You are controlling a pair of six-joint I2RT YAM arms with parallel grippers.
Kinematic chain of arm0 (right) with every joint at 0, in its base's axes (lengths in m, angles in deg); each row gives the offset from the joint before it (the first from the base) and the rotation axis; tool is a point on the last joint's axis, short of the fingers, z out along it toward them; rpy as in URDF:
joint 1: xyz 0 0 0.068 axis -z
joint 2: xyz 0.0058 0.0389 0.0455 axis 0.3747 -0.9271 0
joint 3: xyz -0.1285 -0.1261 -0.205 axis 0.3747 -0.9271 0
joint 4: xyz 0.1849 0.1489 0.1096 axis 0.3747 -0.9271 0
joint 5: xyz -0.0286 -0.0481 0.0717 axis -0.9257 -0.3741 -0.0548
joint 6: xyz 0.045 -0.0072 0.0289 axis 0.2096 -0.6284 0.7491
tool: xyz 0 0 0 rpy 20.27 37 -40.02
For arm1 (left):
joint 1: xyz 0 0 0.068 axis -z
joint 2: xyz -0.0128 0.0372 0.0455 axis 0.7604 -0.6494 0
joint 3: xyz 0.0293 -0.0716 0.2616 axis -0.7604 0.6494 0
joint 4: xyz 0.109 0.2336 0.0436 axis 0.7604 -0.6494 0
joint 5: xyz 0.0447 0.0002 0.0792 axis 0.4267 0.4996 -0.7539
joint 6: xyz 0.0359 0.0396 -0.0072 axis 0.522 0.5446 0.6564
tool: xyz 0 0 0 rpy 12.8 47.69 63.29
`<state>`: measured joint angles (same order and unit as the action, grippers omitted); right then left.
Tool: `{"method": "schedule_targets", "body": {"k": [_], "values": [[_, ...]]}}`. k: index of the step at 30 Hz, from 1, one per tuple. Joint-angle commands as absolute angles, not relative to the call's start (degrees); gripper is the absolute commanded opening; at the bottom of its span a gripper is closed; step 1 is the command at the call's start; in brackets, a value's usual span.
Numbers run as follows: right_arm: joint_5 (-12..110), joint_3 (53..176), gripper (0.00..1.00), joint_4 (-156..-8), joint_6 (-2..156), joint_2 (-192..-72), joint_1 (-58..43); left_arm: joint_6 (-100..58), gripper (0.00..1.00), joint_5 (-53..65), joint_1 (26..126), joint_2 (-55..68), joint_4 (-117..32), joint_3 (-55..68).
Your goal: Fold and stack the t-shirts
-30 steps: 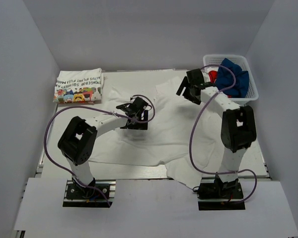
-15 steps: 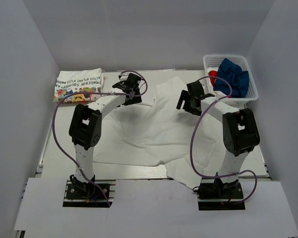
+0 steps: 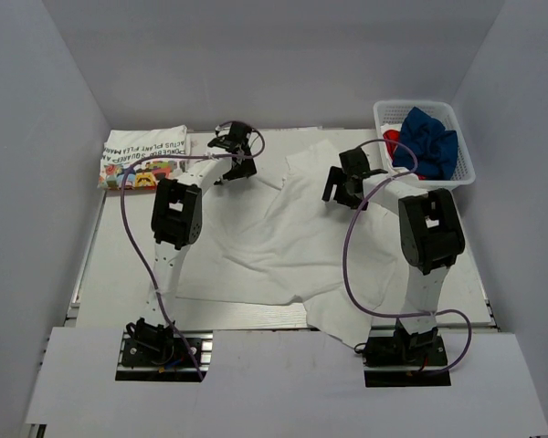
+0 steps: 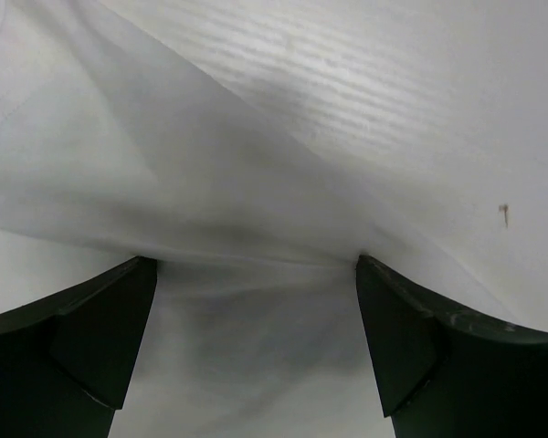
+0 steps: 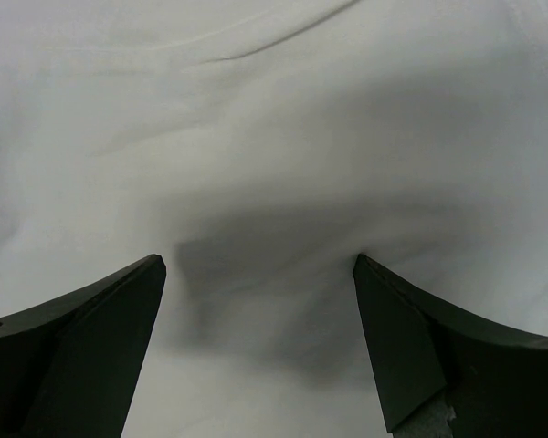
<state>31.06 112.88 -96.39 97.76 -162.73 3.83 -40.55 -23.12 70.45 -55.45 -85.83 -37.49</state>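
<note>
A plain white t-shirt [image 3: 274, 233] lies spread and rumpled over the middle of the table, with a fold running up toward the far edge. My left gripper [image 3: 230, 144] is open at the shirt's far left edge; in the left wrist view [image 4: 256, 265] its fingers [image 4: 91, 338] straddle a raised ridge of white cloth [image 4: 256, 192]. My right gripper [image 3: 341, 187] is open over the shirt's right part; in the right wrist view [image 5: 260, 265] only white cloth [image 5: 274, 137] lies between the fingers [image 5: 411, 347]. A folded t-shirt with colourful print [image 3: 144, 157] lies at the far left.
A white lattice basket [image 3: 463, 162] at the far right holds a navy blue t-shirt [image 3: 426, 141] and a bit of red and white cloth [image 3: 392, 139]. Grey walls close in the table on three sides. A sleeve of the shirt hangs over the near edge [image 3: 333, 319].
My left gripper has swung from the middle of the white shirt out to its far edge. My right gripper has shifted a little nearer over the shirt.
</note>
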Motion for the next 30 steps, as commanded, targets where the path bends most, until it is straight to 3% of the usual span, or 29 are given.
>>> {"method": "schedule_targets", "body": {"k": [1, 9, 18, 22, 26, 30], "values": [[30.0, 116.5, 0.9, -98.5, 96.9, -166.7, 5.3, -44.3, 1.0, -20.1, 66.8, -60.8, -95.1, -45.9], [29.7, 126.7, 0.9, -104.2, 97.9, -174.0, 9.5, -46.2, 1.0, -15.2, 62.6, -66.4, -95.2, -53.8], [30.4, 137.9, 0.9, -105.3, 93.0, -177.9, 10.3, -43.0, 1.0, -6.2, 62.1, -67.6, -83.8, -59.1], [34.8, 140.7, 0.9, -105.5, 86.7, -174.7, 9.2, -38.3, 1.0, -3.2, 62.1, -63.3, -82.1, -60.5], [31.9, 139.1, 0.9, -103.7, 80.4, -165.7, 5.3, -34.5, 1.0, -4.9, 64.9, -49.1, -82.4, -54.5], [32.2, 125.2, 0.9, -100.0, 77.8, -154.1, 1.9, -35.3, 1.0, -9.0, 65.5, -38.6, -87.8, -46.1]]}}
